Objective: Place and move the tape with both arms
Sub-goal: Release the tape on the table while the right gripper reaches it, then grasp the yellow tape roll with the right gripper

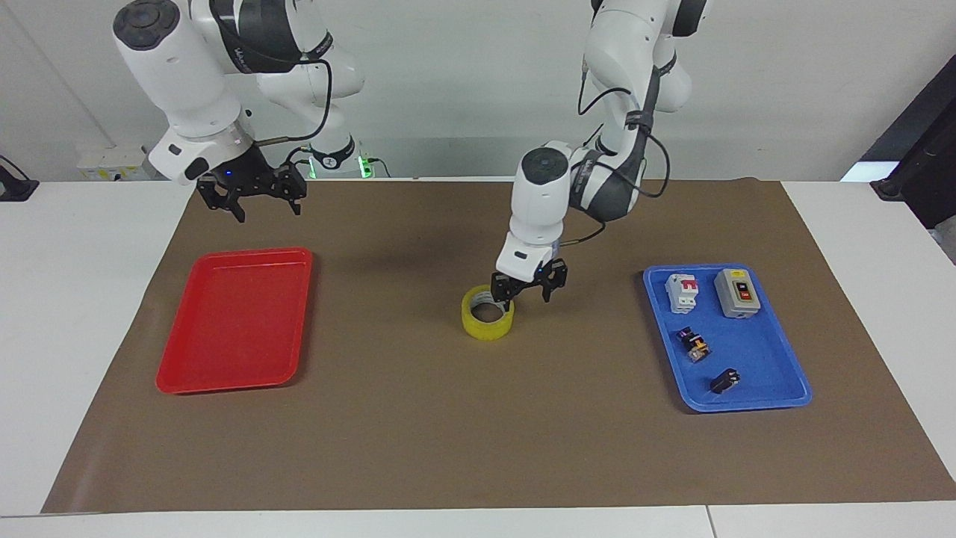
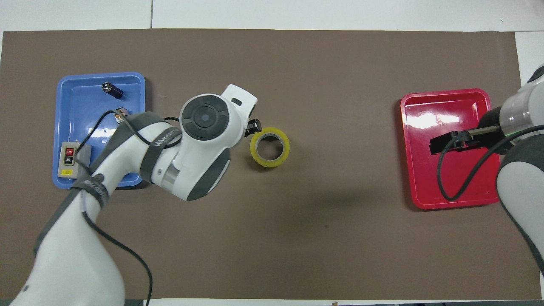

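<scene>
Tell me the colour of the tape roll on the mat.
Yellow tape, seen best from overhead.

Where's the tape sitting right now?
The tape lies flat on the brown mat, mid-table between the red tray and blue tray, with the left tool open just above it.

A red tray [image 1: 233,321] lay on brown paper [image 1: 418,433]; a blue tray [image 1: 777,373] held a breaker [image 1: 682,292], a switch box [image 1: 736,293] and two small connectors [image 1: 694,344].
</scene>
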You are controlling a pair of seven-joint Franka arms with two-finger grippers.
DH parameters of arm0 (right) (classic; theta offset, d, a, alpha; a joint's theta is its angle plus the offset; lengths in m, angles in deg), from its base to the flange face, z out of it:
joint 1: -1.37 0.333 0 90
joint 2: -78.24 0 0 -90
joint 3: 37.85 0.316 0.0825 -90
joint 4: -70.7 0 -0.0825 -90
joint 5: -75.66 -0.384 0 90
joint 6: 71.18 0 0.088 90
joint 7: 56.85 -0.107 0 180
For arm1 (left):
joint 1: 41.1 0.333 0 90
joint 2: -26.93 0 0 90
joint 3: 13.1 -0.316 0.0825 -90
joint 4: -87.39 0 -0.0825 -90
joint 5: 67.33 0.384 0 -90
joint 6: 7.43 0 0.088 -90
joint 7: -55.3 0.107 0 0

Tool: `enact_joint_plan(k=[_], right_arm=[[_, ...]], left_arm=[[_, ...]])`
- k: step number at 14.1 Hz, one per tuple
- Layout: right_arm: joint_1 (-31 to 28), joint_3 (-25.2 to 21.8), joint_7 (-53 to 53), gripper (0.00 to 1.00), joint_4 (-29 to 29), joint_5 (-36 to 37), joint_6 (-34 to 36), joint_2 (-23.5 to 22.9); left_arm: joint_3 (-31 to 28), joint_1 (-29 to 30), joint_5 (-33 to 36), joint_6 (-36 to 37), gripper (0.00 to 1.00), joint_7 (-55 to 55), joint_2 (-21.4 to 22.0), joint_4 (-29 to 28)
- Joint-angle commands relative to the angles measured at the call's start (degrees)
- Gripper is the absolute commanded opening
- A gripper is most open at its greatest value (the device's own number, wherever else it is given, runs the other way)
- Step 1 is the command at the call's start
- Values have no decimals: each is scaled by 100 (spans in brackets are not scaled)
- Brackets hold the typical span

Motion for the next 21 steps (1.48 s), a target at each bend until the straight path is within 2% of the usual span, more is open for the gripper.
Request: enact_joint_plan(k=[1, 3, 5, 8, 10, 12, 14, 16, 21], right_arm=[[568, -2, -814, 100, 19, -152, -545, -413], [1034, -2, -1393, 100, -174, -153, -967, -905], [1465, -2, -1834, 100, -201, -161, -1458, -1222], [1826, 7, -2388, 100, -175, -170, -2005, -1591], [2011, 7, -2433, 100, -105, -196, -2267, -1820], [2353, -2, -2914, 100, -209, -267, -2697, -2293], [2486, -2, -3145, 100, -289, -249, -2998, -2681], [2539, -2, -3154, 100, -219, -214, -3131, -2752], [2592, -2, -3145, 100, 19, -197, -3367, -2753]], left_arm=[[46, 645, 112, 613, 100, 896, 629, -229], [46, 1137, 68, 958, 100, 1687, 885, -212], [29, 1533, 33, 994, 100, 2138, 1061, -177], [11, 2263, -440, 1326, 100, 2988, 1333, -19], [-15, 2676, -565, 2080, 100, 3666, 1369, 453], [-15, 3063, -565, 2688, 100, 4369, 1325, 963], [-15, 3362, -565, 3162, 100, 4617, 1264, 1394], [-15, 3512, -609, 3401, 100, 4627, 1263, 1537], [11, 3513, -609, 3675, 100, 4636, 1501, 1142]])
